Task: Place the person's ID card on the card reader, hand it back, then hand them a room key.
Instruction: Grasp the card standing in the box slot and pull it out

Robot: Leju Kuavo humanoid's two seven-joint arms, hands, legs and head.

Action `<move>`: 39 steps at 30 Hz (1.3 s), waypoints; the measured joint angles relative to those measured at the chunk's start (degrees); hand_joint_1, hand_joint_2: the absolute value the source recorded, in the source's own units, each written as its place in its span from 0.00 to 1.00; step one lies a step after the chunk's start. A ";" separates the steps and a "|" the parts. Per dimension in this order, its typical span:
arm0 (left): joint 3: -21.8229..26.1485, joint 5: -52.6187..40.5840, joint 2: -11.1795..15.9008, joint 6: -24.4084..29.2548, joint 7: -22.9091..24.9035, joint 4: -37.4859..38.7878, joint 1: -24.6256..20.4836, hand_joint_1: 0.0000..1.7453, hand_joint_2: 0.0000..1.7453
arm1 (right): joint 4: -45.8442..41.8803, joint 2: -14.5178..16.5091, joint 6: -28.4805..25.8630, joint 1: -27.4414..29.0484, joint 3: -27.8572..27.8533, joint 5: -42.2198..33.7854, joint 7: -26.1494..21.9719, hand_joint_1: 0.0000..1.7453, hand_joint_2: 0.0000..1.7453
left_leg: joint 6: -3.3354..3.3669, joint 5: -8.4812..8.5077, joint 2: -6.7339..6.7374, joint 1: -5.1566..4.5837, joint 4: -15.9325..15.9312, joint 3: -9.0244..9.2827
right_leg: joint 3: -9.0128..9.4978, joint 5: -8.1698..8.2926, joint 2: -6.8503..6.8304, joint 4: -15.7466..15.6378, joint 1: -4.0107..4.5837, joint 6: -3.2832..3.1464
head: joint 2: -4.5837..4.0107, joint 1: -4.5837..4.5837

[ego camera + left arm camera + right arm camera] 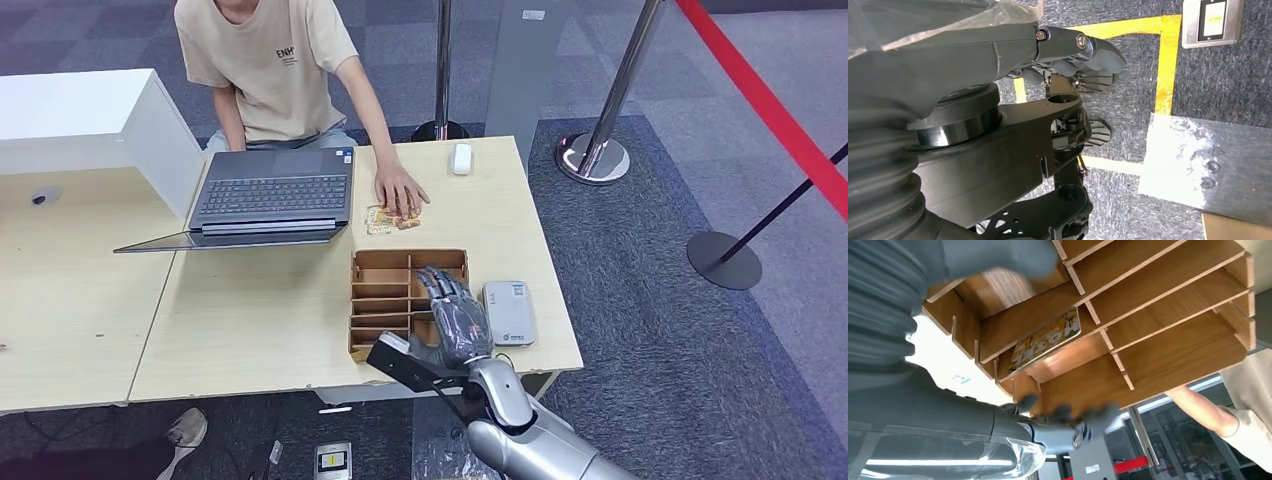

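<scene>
A: Little room is left beside the right hand (452, 310); it is stretched over the wooden card organiser (380, 300) near the table's front edge, with the card reader (509, 312) just beside it to the right.

B: What is found farther back?

A: An open laptop (270, 195) and a white mouse (460, 158) are placed there; several yellow patterned cards are pressed to the table (260, 320) under the person's hand (400, 190).

B: And the compartments?

A: One room key (1048, 339) is seen lying in a slot; nothing is held, the right fingers being extended apart. The left hand (1068, 55) is hung above the carpet; its fingers are open, holding nothing.
</scene>
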 joint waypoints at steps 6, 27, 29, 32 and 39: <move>0.00 -0.04 0.00 0.01 0.00 0.00 0.00 0.00 1.00 | 0.42 0.00 -0.19 -0.14 0.01 -0.21 -0.40 1.00 1.00 | 0.00 0.00 0.00 0.00 0.00 0.01 | 0.00 0.00 0.00 0.00 0.00 0.00 | 0.00 0.00; 0.00 -0.10 -0.04 0.02 -0.07 0.00 -0.02 0.00 1.00 | 1.36 0.01 -4.03 -0.80 0.08 0.93 -1.75 1.00 1.00 | 0.00 0.00 0.00 0.00 0.01 0.01 | 0.00 0.00 0.00 0.00 0.00 0.00 | 0.00 0.00; 0.00 -0.14 -0.04 0.02 -0.10 0.00 -0.02 0.00 1.00 | 1.40 -0.01 -5.19 -0.78 0.08 1.41 -1.85 1.00 1.00 | 0.00 0.00 0.00 0.00 0.01 0.01 | 0.00 0.00 0.00 0.00 0.00 0.00 | 0.00 0.00; 0.00 -0.19 -0.05 0.04 -0.15 0.00 -0.02 0.00 1.00 | 1.54 -0.05 -6.58 -0.77 0.07 2.05 -1.89 1.00 1.00 | 0.00 0.00 0.00 0.00 0.02 0.02 | 0.00 0.00 0.00 0.00 0.00 0.00 | 0.00 0.00; 0.00 -0.25 -0.11 0.12 -0.20 0.00 -0.03 0.00 1.00 | 1.57 -0.26 -9.27 -0.78 -0.21 3.16 -2.62 1.00 1.00 | 0.00 0.00 0.00 0.00 0.03 0.01 | 0.00 0.01 0.00 0.00 0.00 0.00 | 0.00 0.00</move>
